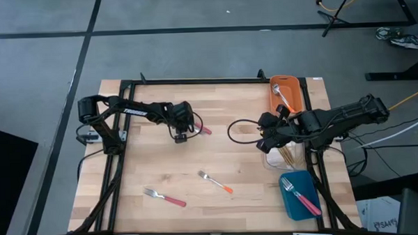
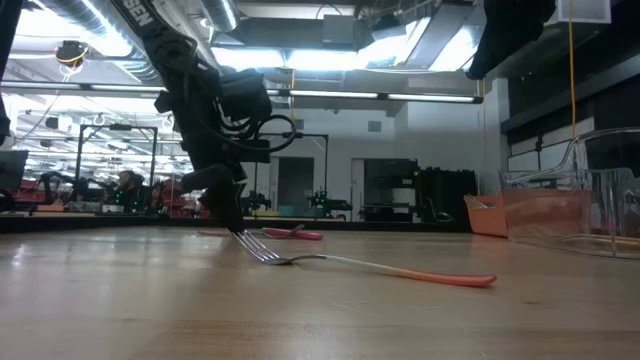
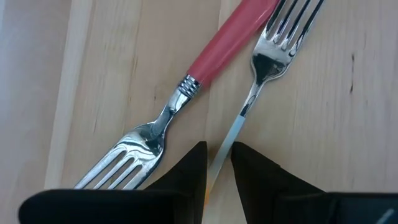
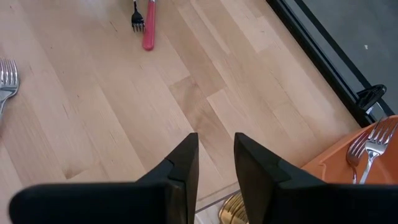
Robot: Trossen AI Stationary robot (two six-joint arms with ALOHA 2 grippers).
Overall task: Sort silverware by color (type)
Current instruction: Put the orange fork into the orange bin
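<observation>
Two forks lie side by side on the wooden table under my left gripper. One is a pink-handled fork. The other is a silver-headed fork, and its pale-to-orange handle runs back between my open fingers. In the high view my left gripper points down at the table's far left middle, beside the pink handle. My right gripper hangs open with nothing in it, high over the right side next to the clear bin, which holds gold utensils. My left gripper comes from above, slanting down, and has one finger on each side of the silver-headed fork's handle, lying across it. The fork lies flat on the table. Whether the fingers touch the handle I cannot tell.
An orange bin at the far right holds silver forks. A blue bin at the near right holds a pink-handled fork. An orange-handled fork and another pink-handled fork lie on the near middle of the table.
</observation>
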